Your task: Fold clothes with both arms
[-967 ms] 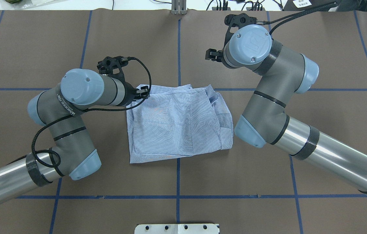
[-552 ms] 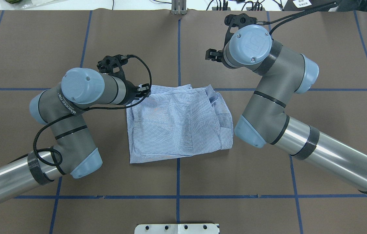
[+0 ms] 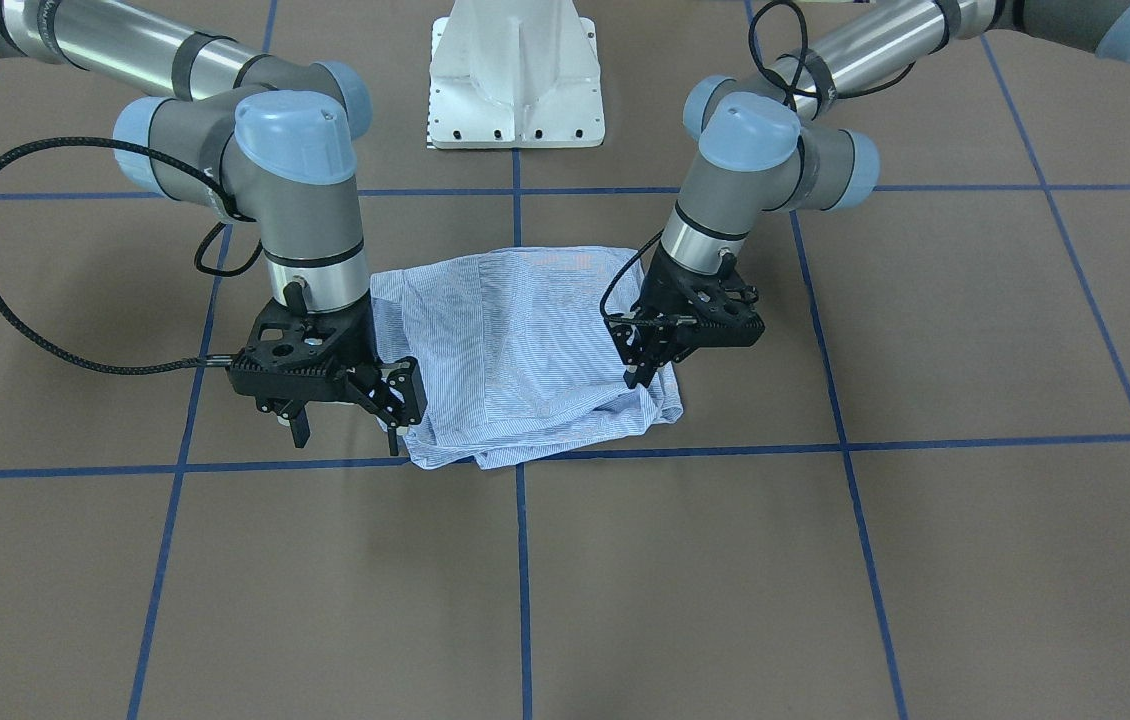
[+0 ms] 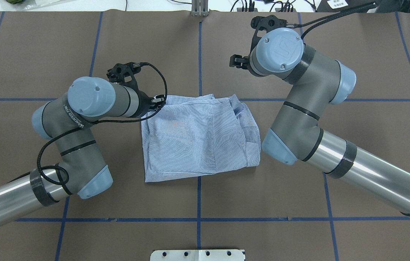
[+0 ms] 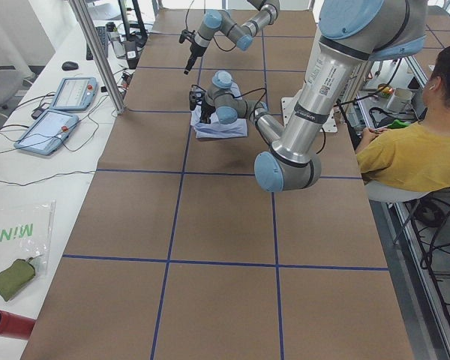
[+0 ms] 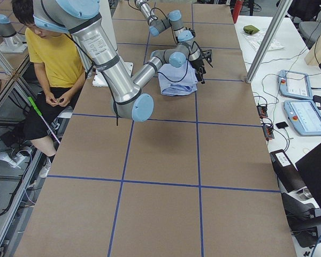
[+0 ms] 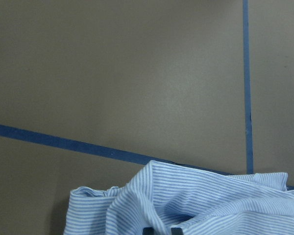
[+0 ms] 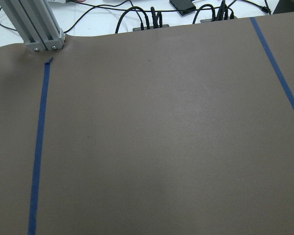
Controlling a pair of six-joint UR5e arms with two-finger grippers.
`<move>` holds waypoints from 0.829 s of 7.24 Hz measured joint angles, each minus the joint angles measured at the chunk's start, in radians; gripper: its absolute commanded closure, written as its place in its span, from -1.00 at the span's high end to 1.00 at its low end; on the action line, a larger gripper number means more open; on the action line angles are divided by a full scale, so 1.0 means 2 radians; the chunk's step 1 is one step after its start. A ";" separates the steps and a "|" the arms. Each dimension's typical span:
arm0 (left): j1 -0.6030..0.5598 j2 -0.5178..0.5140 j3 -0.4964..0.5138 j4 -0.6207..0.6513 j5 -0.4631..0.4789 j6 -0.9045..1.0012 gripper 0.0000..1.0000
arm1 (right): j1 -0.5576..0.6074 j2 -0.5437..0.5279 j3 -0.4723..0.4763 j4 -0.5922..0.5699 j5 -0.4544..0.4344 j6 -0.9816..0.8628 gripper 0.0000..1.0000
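Note:
The light blue striped shirt (image 4: pixel 197 137) lies folded into a rough square at the middle of the brown table; it also shows in the front view (image 3: pixel 515 350). My left gripper (image 4: pixel 158 100) is at the shirt's far left corner. In the front view it (image 3: pixel 637 378) points down with its fingers close together on the cloth. The left wrist view shows rumpled cloth (image 7: pixel 196 205) between two dark fingertips at the bottom edge. My right gripper (image 4: pixel 234 61) hangs open and empty above bare table beyond the shirt's far right corner; it also shows in the front view (image 3: pixel 347 435).
The white pedestal base (image 3: pixel 515 80) stands at the near table edge. An aluminium post (image 4: pixel 199 9) and cables sit at the far edge. Blue tape lines grid the table. A seated person in yellow (image 5: pixel 412 150) is beside the robot. Tablets (image 5: pixel 56 112) lie on a side table.
My left gripper has shifted slightly to the left and down, while the shirt has stayed in place. The right arm has not moved.

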 measured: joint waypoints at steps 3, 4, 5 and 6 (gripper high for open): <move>-0.008 0.000 0.013 0.000 0.006 0.004 -1.00 | -0.001 -0.001 -0.001 0.002 -0.001 0.000 0.98; -0.016 0.000 0.025 0.000 0.010 0.010 -1.00 | -0.003 -0.001 -0.002 0.002 -0.002 0.001 0.98; -0.022 -0.001 0.037 0.000 0.017 0.017 0.04 | -0.005 -0.001 -0.002 0.003 -0.003 0.003 0.98; -0.025 -0.001 0.044 0.000 0.023 0.024 0.99 | -0.006 -0.001 -0.002 0.004 -0.004 0.005 0.98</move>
